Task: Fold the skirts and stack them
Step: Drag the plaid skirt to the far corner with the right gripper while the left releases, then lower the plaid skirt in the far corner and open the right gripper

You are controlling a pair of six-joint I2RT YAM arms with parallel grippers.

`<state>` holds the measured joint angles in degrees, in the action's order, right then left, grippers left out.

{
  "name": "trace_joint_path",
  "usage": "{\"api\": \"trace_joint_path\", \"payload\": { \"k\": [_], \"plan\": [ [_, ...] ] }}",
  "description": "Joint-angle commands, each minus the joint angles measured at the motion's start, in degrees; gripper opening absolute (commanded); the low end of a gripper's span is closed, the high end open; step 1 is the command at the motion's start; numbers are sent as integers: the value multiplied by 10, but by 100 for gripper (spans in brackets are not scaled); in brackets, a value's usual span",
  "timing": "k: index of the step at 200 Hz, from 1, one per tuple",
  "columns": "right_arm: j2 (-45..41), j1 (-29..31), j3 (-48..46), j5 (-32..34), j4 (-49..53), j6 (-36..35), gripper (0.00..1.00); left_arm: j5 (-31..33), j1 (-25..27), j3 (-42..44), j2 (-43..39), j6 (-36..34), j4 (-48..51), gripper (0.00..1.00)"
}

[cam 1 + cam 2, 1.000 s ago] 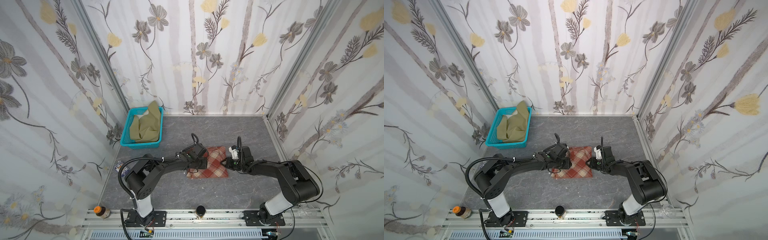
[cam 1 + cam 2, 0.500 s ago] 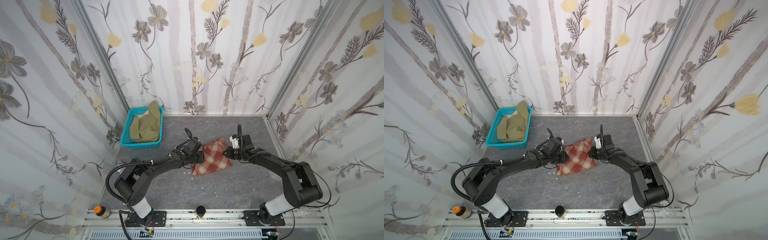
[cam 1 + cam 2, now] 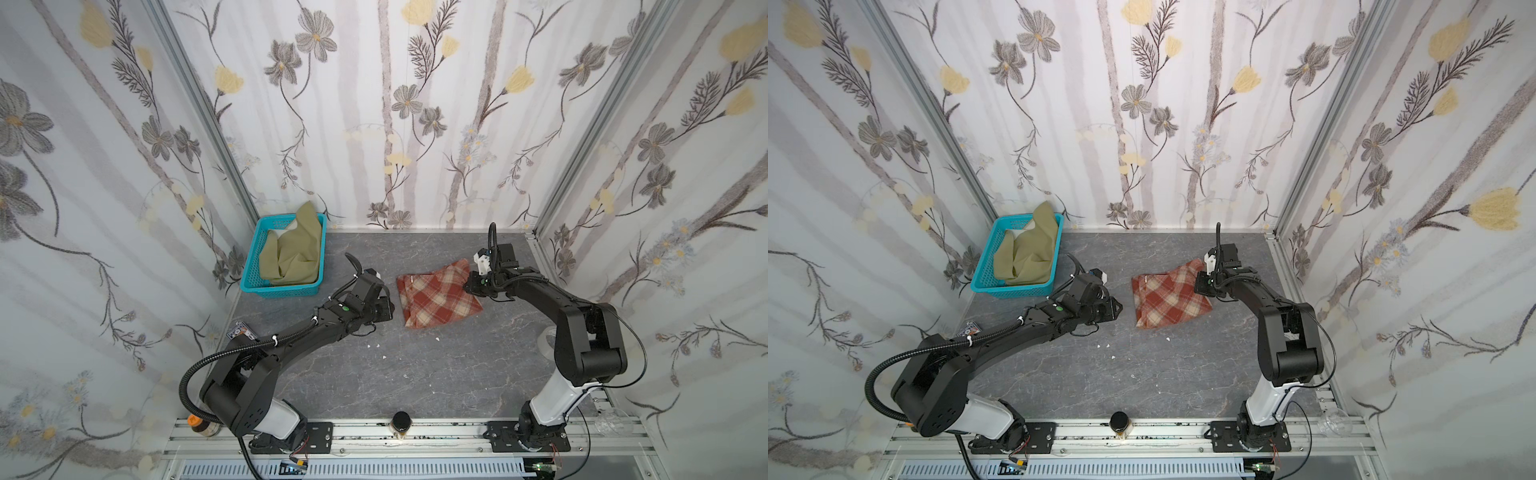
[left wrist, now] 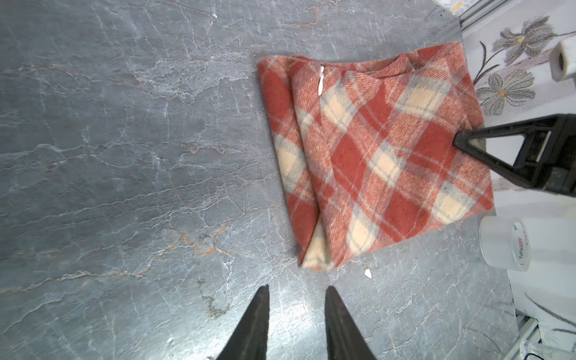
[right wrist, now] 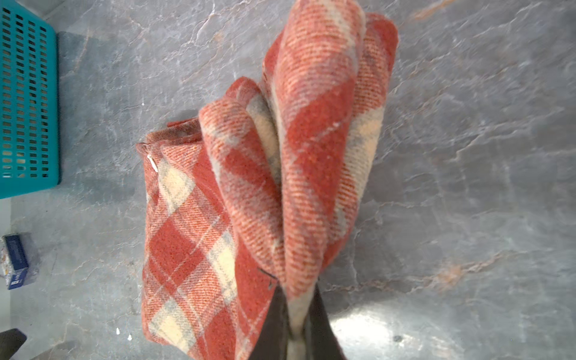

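The rust-red and cream plaid skirt (image 3: 436, 297) (image 3: 1167, 297) lies folded on the grey table, right of centre. My right gripper (image 3: 467, 284) (image 5: 296, 291) is shut on its right edge, and a bunched fold (image 5: 314, 140) stands up from the jaws. My left gripper (image 3: 390, 309) (image 4: 297, 288) hovers just left of the plaid skirt (image 4: 374, 156), open, empty and clear of it. The olive-green skirt (image 3: 293, 253) (image 3: 1027, 253) sits crumpled in the turquoise basket (image 3: 278, 291) at the back left.
A clear tape roll (image 3: 548, 338) (image 4: 505, 244) lies by the right wall near the plaid skirt. A small blue box (image 3: 241, 332) (image 5: 15, 261) sits at the left edge. A dark-lidded jar (image 3: 402, 422) stands on the front rail. White scraps (image 3: 374, 345) dot the table.
The plaid skirt has moved back and to the right. My left gripper has let go of it and drawn back to the left. My right gripper keeps hold of the right edge.
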<state>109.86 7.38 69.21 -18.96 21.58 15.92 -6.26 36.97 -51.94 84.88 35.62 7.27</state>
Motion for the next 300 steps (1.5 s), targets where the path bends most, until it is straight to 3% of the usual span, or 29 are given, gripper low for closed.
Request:
{"api": "trace_joint_path", "payload": {
  "k": [1,94,160,300],
  "plan": [
    [27,-16,39,11,30,-46,0,-5,-5,6,-3,0,-2,33],
    [137,-130,202,2,111,-126,0,-18,-22,-5,30,-9,-3,33],
    [226,-189,338,8,173,-167,0,-27,-20,-7,67,35,-23,33],
    [346,-232,522,21,235,-201,0,-45,-21,-55,132,46,-25,32]
  ]
}}
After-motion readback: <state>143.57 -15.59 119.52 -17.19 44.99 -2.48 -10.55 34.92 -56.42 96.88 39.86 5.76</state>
